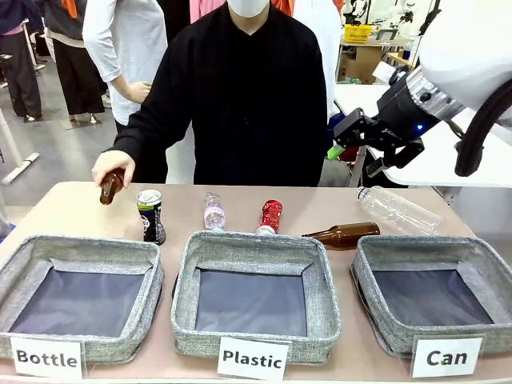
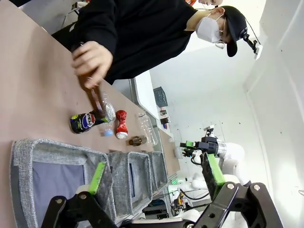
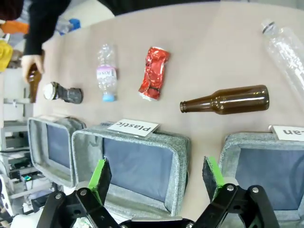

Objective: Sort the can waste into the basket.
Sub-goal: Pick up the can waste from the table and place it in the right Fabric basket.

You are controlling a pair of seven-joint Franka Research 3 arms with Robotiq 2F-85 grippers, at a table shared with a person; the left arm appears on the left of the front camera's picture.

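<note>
Two sets of jaws stand wide and empty above the sorting table [image 1: 72, 204]. The right jaws, green pads [image 3: 99, 173] spread, look down on the Plastic basket [image 3: 142, 137], with the Can basket [image 3: 251, 142] just beside it. The left jaws, pads [image 2: 97, 178] equally far apart, point nearly level across the table from beside the Bottle basket [image 2: 47, 145].

Neither can has reached the Can basket. The crushed red can [image 1: 270, 216] sits just behind the Plastic basket, between a small clear bottle [image 1: 214, 212] and a brown bottle [image 1: 344, 234] lying on its side. The black can [image 1: 150, 216] stands upright behind the Bottle basket, well apart from where it belongs, and near a person's hand [image 1: 112, 166] holding a second brown bottle [image 1: 110, 188].

The likely trouble is a slipped grip on the red can's crumpled, uneven sides. A descent there could also nudge the lying brown bottle and set it rolling. Any reach for the black can passes close to that hand, and the nearest baskets to both cans are the wrong ones.

The front view gives height, showing the right jaws raised well above the table's right end. The right wrist view gives the plan, with clear gaps either side of the red can. The left wrist view puts the hand almost over the black can, which the front view understates.
</note>
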